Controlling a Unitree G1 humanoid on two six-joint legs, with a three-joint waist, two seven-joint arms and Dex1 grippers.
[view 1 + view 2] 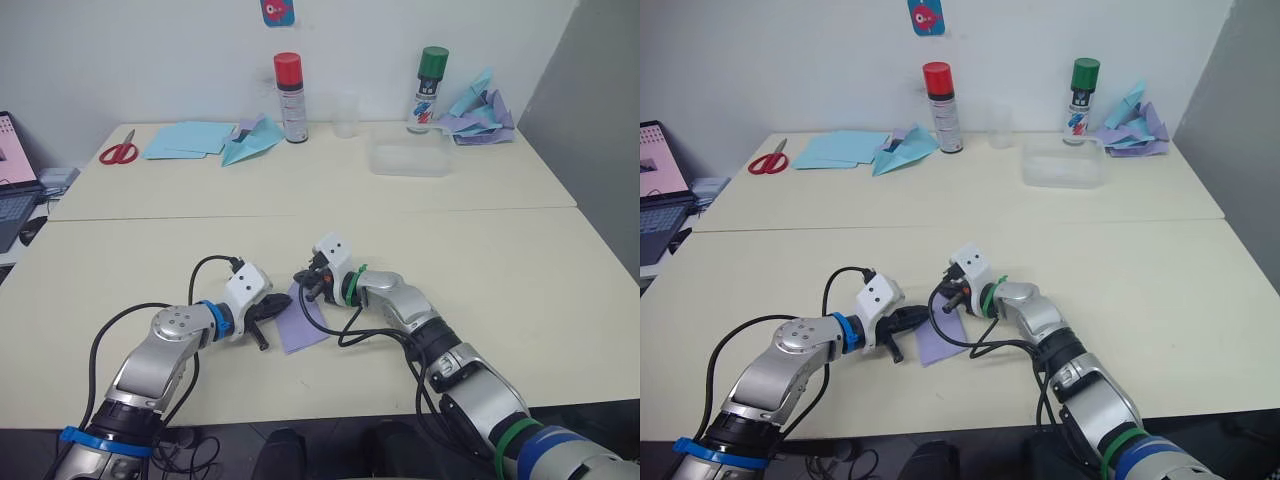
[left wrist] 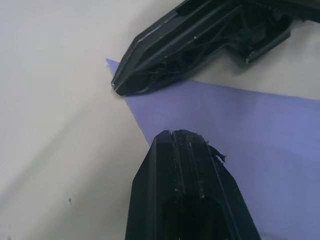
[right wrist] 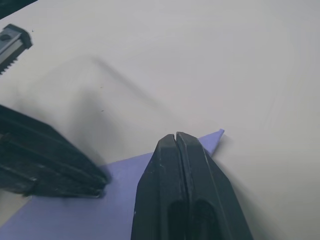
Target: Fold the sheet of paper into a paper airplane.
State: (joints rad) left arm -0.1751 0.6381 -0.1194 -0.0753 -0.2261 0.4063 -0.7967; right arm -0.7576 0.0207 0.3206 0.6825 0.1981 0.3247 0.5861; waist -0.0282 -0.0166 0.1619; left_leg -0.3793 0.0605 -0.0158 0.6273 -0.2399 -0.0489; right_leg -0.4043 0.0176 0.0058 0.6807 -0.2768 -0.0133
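Note:
The sheet of paper (image 1: 305, 328), lavender and folded into a narrow strip with a pointed corner, lies flat on the cream table (image 1: 500, 270) near the front edge. My left gripper (image 1: 286, 301) is shut, its tip resting on the paper's left edge (image 2: 240, 130). My right gripper (image 1: 301, 281) is shut too, its tip pressing down on the paper's far pointed corner (image 3: 212, 140). The two tips sit close together over the paper, and no paper shows between either pair of fingers.
At the back stand a red-capped can (image 1: 290, 97), a green-capped can (image 1: 430, 88), a clear cup (image 1: 346, 118) and a clear plastic box (image 1: 408, 158). Red scissors (image 1: 118, 152), pale blue sheets (image 1: 185, 138), a blue plane (image 1: 250, 143), a heap of planes (image 1: 480, 115) and a laptop (image 1: 12, 190) lie around.

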